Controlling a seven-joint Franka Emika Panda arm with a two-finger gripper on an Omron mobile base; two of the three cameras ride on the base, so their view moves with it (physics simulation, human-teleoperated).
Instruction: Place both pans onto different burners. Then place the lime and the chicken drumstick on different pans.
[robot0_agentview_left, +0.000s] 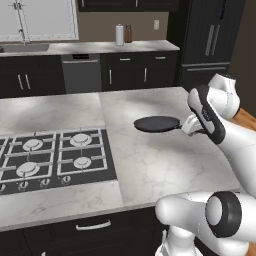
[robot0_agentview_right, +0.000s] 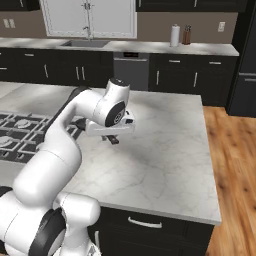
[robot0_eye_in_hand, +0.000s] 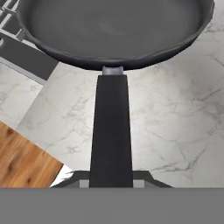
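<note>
From the left base view, the dark pan (robot0_agentview_left: 157, 123) hangs level above the marble island counter (robot0_agentview_left: 165, 165), to the right of the cooktop (robot0_agentview_left: 55, 157) and clear of its burners (robot0_agentview_left: 81, 140), its handle end in the gripper (robot0_agentview_left: 192, 126).

From the right base view, the arm folds over the counter's middle, the gripper (robot0_agentview_right: 112, 138) pointing toward the cooktop's right edge.

In the hand view, the pincer is clenched on the pan's black handle (robot0_eye_in_hand: 111, 140), the bowl (robot0_eye_in_hand: 116, 30) reaching out over the counter.
</note>
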